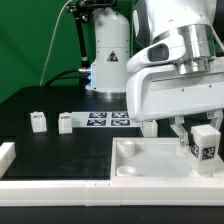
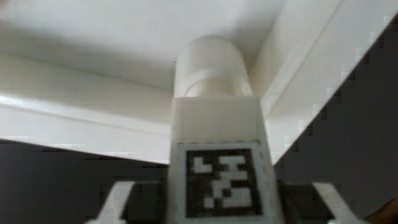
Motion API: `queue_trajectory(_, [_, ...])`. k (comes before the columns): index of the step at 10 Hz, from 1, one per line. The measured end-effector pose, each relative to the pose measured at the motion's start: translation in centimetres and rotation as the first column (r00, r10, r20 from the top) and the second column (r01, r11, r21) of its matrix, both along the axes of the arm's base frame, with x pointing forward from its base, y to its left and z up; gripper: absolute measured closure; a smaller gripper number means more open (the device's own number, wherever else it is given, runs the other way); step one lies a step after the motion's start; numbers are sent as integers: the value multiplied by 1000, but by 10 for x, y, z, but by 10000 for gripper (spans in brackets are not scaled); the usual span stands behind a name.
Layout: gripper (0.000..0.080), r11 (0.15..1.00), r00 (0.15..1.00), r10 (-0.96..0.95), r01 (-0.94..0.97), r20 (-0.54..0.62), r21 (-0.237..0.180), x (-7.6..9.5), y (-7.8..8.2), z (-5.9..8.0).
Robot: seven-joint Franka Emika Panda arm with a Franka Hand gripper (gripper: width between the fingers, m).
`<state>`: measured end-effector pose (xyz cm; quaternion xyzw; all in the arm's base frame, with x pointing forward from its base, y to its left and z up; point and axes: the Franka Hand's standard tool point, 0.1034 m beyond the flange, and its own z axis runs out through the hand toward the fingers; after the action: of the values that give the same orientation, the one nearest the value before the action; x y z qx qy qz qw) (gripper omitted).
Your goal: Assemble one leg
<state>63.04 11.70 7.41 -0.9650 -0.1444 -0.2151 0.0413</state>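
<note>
My gripper is shut on a leg, a small white block post with a black-and-white tag on its face. It holds the leg upright over the right side of the big white square tray. In the wrist view the leg runs from between my fingertips out toward the tray, its square end at the round socket in the tray's corner. Two more legs stand on the black table at the exterior view's left.
The marker board lies flat behind the tray, in front of the robot base. A white raised border runs along the table's front edge, with a white block at the left.
</note>
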Motion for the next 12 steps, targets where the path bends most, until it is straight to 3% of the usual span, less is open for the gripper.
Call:
queue_trajectory(2, [509, 1000, 1000, 0, 0, 0, 0, 0, 0, 0])
queue_trajectory(4, [226, 1000, 1000, 0, 0, 0, 0, 0, 0, 0])
queue_trajectory(5, [226, 1000, 1000, 0, 0, 0, 0, 0, 0, 0])
queue_trajectory(6, [166, 1000, 1000, 0, 0, 0, 0, 0, 0, 0])
queue_trajectory(10, [150, 1000, 1000, 0, 0, -5, -1, 0, -1, 2])
queue_trajectory(12, [150, 1000, 1000, -1, 1, -15, -4, 4, -4, 14])
